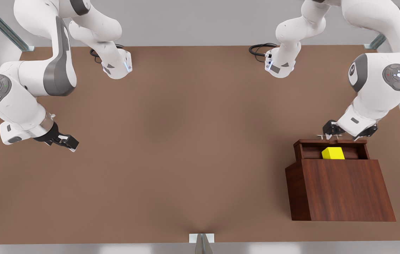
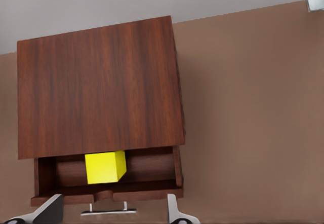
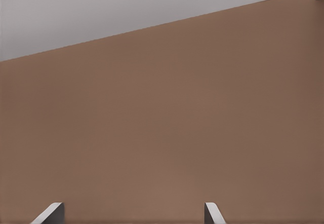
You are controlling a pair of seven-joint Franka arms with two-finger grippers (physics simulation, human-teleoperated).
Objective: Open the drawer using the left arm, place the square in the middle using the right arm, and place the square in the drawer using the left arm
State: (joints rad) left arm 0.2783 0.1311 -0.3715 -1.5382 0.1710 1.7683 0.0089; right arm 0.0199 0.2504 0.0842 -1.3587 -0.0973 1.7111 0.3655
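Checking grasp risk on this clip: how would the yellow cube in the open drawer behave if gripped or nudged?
The yellow cube has flat faces and crisp edges, so it likely stays rigid and slides rather than rolls. It looks small beside the drawer, probably light. The left end effector, fingers open, hovers at the silver handle; the right end effector waits apart.

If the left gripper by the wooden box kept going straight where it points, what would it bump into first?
Probably the thin silver bar handle of the dark wooden drawer. It lies right between the open left gripper's fingers. The small yellow cube sits beyond, inside the drawer.
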